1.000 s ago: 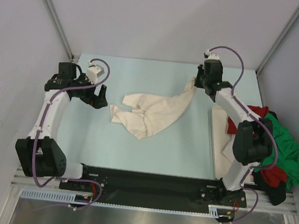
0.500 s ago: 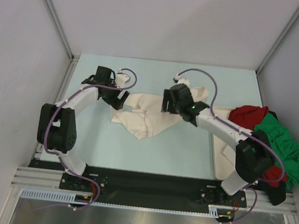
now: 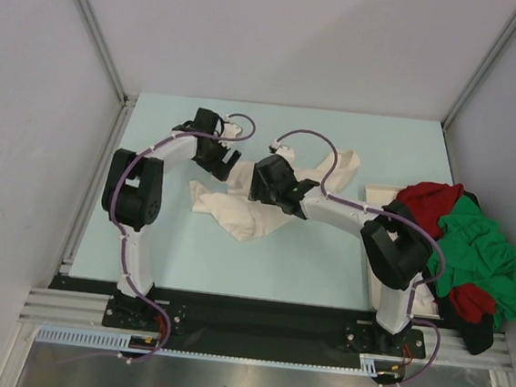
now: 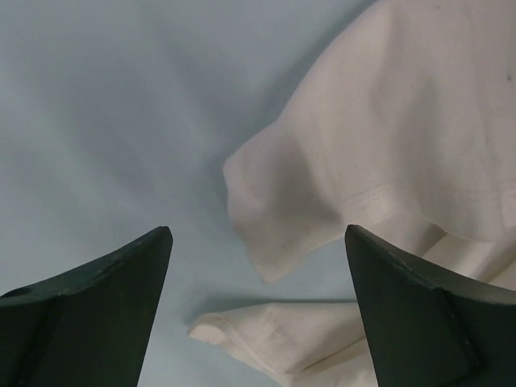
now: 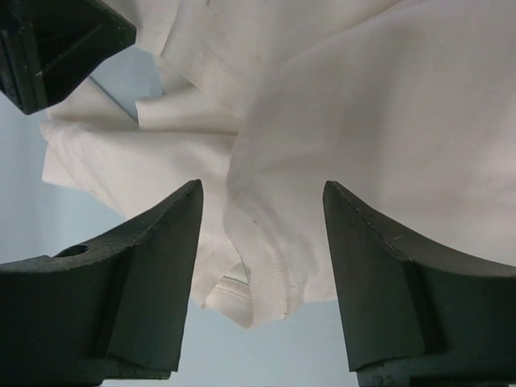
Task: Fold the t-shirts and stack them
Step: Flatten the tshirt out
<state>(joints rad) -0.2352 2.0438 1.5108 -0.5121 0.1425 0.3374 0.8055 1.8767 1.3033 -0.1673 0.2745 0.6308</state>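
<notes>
**Both grippers held open over the crumpled cream shirt**

The left arm is bent sharply at the elbow near the left side of the table (image 3: 279, 260), and its forearm is stretched toward the far middle. The left gripper (image 3: 219, 159) is held over the far left edge of the cream t-shirt (image 3: 247, 213). In the left wrist view, the fingers of the left gripper (image 4: 256, 234) are seen spread wide, with nothing between them. A hemmed sleeve of the cream t-shirt (image 4: 387, 145) lies below the gap and toward the right finger, and bare table is seen below the left finger.

The cream t-shirt is spread, crumpled, across the middle of the table. The right arm is reached leftward across it, low and nearly flat, so that the right gripper (image 3: 264, 183) is placed just beside the left one. In the right wrist view, the fingers of the right gripper (image 5: 262, 185) are parted, and a stitched fold of the cream t-shirt (image 5: 387, 121) is seen lying in the gap; whether it is touched cannot be told.

At the right edge, the red t-shirt (image 3: 427, 199) and the green t-shirt (image 3: 477, 244) are heaped together.
</notes>
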